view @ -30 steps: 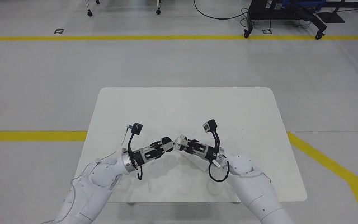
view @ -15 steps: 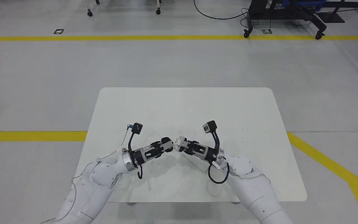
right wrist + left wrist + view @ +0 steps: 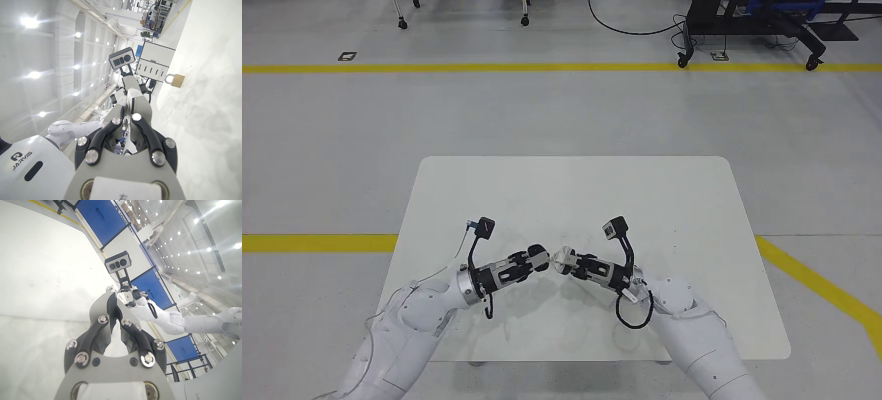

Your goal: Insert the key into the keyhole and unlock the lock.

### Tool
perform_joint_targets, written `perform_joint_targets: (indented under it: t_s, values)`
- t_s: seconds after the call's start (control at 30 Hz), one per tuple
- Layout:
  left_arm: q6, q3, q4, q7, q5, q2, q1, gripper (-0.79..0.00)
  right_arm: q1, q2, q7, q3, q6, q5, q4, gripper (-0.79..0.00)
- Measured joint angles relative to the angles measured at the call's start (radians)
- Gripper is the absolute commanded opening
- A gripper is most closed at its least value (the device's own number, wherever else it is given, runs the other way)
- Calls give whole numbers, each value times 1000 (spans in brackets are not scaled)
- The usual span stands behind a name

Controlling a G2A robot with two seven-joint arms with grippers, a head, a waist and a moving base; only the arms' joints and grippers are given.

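My arms crept slightly down-frame. Both left jaws and right jaws together, tips meeting lower centre; key too small to see. Well apart, lock (image 3: 174,80) lies on surface (image 3: 662,200). Risk: misaligned tips dropping key.

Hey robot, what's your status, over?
Left claw and right claw shut, tip to tip above the table. Lock on table, apart from both. Nothing seen blocking it.

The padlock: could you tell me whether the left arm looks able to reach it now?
Probably yes: the padlock lies unobstructed on the table near that arm, though the left gripper is shut.
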Motion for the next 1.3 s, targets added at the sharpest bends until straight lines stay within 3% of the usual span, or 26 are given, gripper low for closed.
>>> perform_joint_targets:
  t_s: [0.13, 0.2, 0.23, 0.33, 0.6, 0.73, 1.07, 1.1, 1.13, 1.17, 1.3]
  values:
    - [-2, -5, -7, -9, 7, 3, 3, -785, 0, 3, 31, 3, 22, 7, -3, -727]
    - [-2, -6, -10, -13, 9, 3, 4, -785, -1, 4, 40, 6, 26, 12, -5, -619]
    - [-1, -7, -12, -14, 9, 4, 5, -785, -2, 5, 45, 8, 28, 14, -6, -514]
    - [0, -7, -17, -23, 8, 5, 7, -785, -5, 7, 54, 11, 33, 19, -9, -533]
    - [-3, 5, -21, -47, 10, 6, 9, -785, -8, 9, 60, 14, 44, 21, -14, -671]
    - [-7, 8, -17, -50, 17, 6, 7, -785, -6, 11, 84, 15, 65, 28, -12, -785]
    - [-6, 4, -23, -28, 41, 8, 12, -785, -7, 14, 101, 16, 85, 24, -10, -785]
    - [-6, 4, -24, -26, 42, 8, 13, -653, -7, 15, 102, 16, 84, 24, -10, -785]
    - [-5, 4, -26, -25, 44, 8, 14, -62, -8, 15, 103, 17, 85, 23, -10, -785]
    - [-4, 3, -27, -24, 44, 9, 15, 0, -8, 15, 104, 17, 87, 23, -11, -785]
    - [0, 1, -30, -26, 41, 10, 16, 0, -7, 16, 112, 16, 89, 23, -11, -785]
